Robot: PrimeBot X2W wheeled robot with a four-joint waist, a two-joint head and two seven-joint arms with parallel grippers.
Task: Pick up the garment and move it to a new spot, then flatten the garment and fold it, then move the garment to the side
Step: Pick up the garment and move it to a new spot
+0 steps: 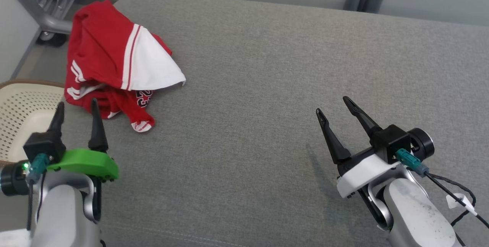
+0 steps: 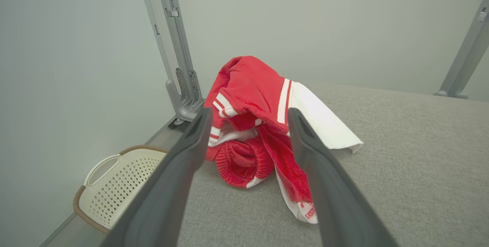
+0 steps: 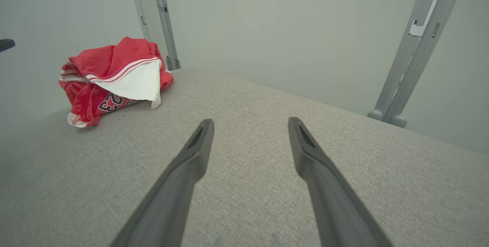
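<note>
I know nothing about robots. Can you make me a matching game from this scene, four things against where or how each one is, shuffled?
1 garment
2 left gripper
3 right gripper
4 basket

A open, above bare grey surface
B cream, perforated, off the surface's left edge
C crumpled heap, far left of the surface
D open, fingers pointing at the red heap

Pairs: 1-C, 2-D, 3-A, 4-B

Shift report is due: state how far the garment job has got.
Nothing looks done: the garment lies crumpled in a heap at the far left corner of the grey surface, neither flattened nor folded. In hand: the left gripper is open, aimed at the heap, holding nothing; the right gripper is open over bare fabric. Left: pick up, move, flatten, fold, set aside.
</note>
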